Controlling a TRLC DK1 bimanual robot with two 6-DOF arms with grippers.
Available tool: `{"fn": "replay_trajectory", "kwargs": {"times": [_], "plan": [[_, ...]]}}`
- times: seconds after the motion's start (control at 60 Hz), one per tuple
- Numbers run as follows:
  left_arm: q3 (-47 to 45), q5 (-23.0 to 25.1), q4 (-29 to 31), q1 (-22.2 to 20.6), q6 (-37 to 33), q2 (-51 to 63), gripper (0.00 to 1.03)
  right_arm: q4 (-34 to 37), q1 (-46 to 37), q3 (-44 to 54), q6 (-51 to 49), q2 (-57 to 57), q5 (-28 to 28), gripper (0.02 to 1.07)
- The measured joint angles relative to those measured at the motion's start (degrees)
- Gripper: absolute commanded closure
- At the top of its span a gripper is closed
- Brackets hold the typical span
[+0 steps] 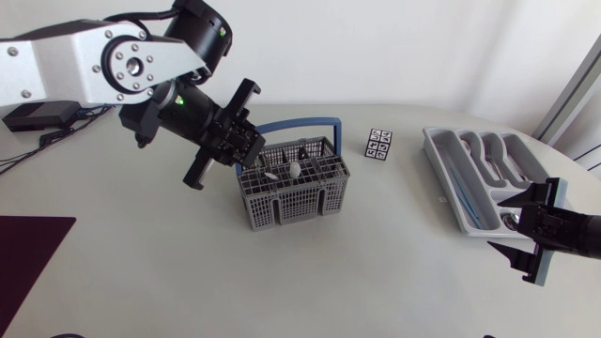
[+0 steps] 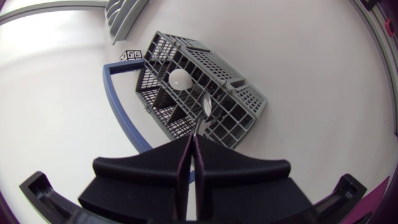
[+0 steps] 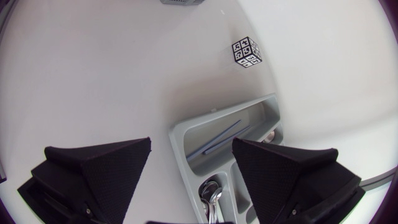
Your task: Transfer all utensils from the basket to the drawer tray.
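**Q:** How is the left hand (image 1: 250, 156) shown?

**A:** It is held over the left end of the grey basket (image 1: 315, 199). The basket is placed near the middle of the table (image 1: 188, 282), with its blue handle (image 1: 310, 119) at the far side. In the left wrist view the two fingers (image 2: 236, 168) are seen pressed together. The thin stem of a metal utensil (image 2: 205, 106) is pinched at their tips, and its broad end is seen over the basket's grid.

**Q:** What else is contained in the basket?

**A:** A white spoon (image 2: 180, 78) is stood in a middle compartment, bowl upward. A dark piece (image 1: 303, 150) is seen near it, but it cannot be identified.

**Q:** Where is the drawer tray located?

**A:** The grey drawer tray (image 1: 439, 169) is laid at the right side of the table, well apart from the basket. Thin blue rods (image 3: 221, 135) are seen in its long compartment and metal spoons (image 3: 211, 193) in a neighbouring one. A marker cube (image 1: 379, 145) is set between basket and tray.

**Q:** And the right hand?

**A:** The right hand (image 3: 191, 149) is held at the near end of the tray, with its fingers spread wide apart. In the right wrist view the spoon compartment is seen under the gap between them.
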State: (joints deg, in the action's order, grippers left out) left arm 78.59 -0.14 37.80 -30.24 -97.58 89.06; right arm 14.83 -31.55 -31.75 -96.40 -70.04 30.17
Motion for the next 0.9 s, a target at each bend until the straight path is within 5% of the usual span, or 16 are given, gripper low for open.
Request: {"fn": "replay_trajectory", "kwargs": {"times": [0.5, 0.9], "plan": [[5.38, 0.76, 4.2, 0.13, 0.0, 0.98, 1.0, 3.54, 4.68, 1.29, 2.19, 7.76, 0.0, 0.12], [5.25, 0.72, 1.42, 0.83, 0.17, -7.98, 1.0, 7.48, 9.6, 2.89, 6.95, 16.61, -0.22, 0.12]]}}
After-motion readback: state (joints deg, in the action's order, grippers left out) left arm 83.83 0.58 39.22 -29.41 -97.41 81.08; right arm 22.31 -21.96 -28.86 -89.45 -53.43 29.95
